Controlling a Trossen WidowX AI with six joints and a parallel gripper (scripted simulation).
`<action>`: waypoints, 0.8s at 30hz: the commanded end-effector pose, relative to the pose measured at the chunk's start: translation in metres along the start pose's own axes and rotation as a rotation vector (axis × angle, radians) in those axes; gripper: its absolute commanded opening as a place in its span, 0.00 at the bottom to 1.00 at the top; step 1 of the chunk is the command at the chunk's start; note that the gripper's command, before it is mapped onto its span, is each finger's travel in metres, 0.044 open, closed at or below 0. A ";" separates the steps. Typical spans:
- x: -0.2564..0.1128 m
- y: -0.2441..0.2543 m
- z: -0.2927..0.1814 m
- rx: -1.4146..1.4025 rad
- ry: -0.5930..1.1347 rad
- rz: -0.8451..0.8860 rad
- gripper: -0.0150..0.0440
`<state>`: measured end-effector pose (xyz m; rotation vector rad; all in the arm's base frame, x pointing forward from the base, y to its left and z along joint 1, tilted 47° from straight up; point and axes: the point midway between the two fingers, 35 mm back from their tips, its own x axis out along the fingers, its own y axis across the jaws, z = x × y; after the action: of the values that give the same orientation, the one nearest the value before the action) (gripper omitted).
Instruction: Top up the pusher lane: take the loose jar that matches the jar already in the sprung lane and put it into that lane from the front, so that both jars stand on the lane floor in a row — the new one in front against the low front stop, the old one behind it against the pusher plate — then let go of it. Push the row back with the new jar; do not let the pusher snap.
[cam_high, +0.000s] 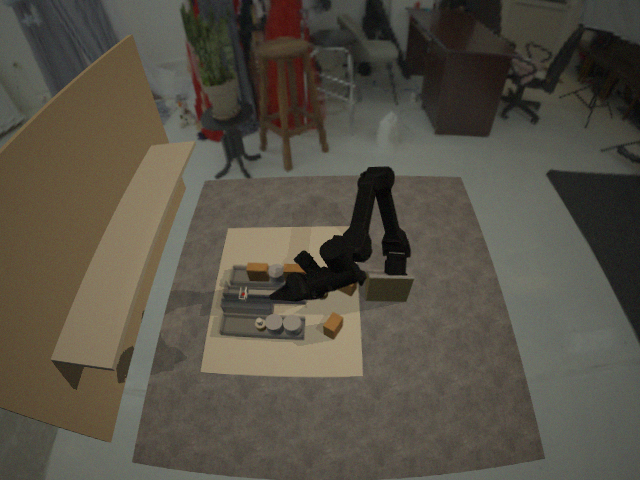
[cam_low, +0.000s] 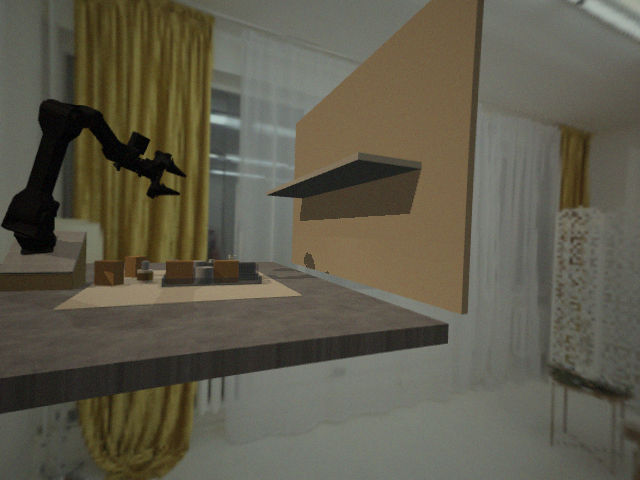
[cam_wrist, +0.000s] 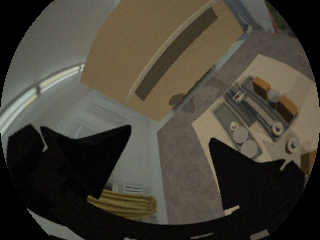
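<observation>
My gripper (cam_high: 271, 296) (cam_low: 181, 184) (cam_wrist: 172, 136) is open and empty, high above the lanes, its fingers pointing toward the wall panel. The sprung lane (cam_high: 247, 308) is the middle one. In the wrist view, a pale round jar (cam_wrist: 276, 128) with a knobbed top stands at the lane's front end, with the pusher parts (cam_wrist: 239, 96) behind it; the gripper hides this jar in the top view. A similar loose jar (cam_wrist: 293, 145) (cam_low: 145, 273) stands on the mat just in front of the lane. It is mostly hidden by the arm in the top view.
One side lane holds orange blocks (cam_high: 257, 271) (cam_wrist: 261, 87) around a grey cylinder (cam_high: 276, 270). The other holds two grey cylinders (cam_high: 273, 323) (cam_wrist: 240, 134) and a small knobbed piece (cam_high: 260, 323). A loose orange block (cam_high: 333, 325) stands on the mat (cam_high: 279, 361). A shelf (cam_high: 124, 248) (cam_low: 356, 165) juts from the panel.
</observation>
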<state>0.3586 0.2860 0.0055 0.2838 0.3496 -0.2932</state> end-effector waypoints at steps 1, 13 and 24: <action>0.030 -0.069 0.010 -0.276 0.154 -0.197 1.00; 0.036 -0.189 0.029 -0.609 0.513 -0.506 1.00; -0.015 -0.290 0.058 -0.794 0.945 -0.728 1.00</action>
<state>0.3133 0.0492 -0.0177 -0.4444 1.1939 -0.6631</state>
